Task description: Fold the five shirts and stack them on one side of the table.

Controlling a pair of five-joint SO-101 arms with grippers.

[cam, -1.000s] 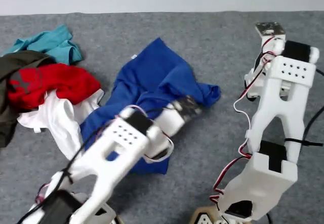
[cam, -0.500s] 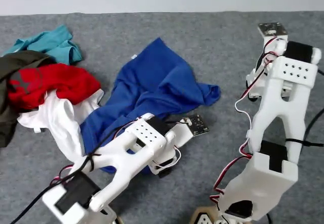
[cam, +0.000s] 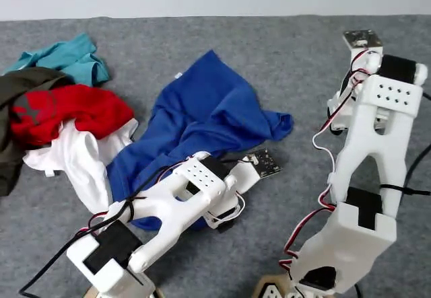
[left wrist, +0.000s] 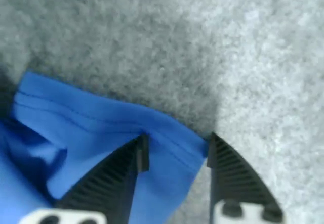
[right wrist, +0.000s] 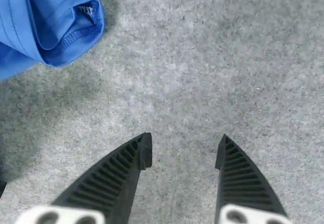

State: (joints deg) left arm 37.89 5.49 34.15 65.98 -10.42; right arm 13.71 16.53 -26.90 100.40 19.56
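Observation:
A crumpled blue shirt [cam: 202, 113] lies mid-table. My left arm [cam: 188, 190] is low over its near corner. In the left wrist view my left gripper [left wrist: 174, 153] is open, and the shirt's hemmed corner [left wrist: 101, 133] lies between the fingers. At the left edge is a pile of a teal shirt [cam: 64, 59], a red shirt [cam: 74, 109], a white shirt [cam: 81, 160] and a dark olive shirt [cam: 13, 109]. My right arm [cam: 377, 123] stands at the right. My right gripper [right wrist: 182, 155] is open over bare carpet, apart from the blue sleeve end [right wrist: 66, 27].
Grey carpet [cam: 289, 62] covers the table. Bare carpet stretches between the blue shirt and the right arm and along the far edge. Red and white cables [cam: 323, 136] hang beside the right arm.
My left arm has swung down and toward the near side, from over the blue shirt to its near corner. The right arm and the shirts have stayed put.

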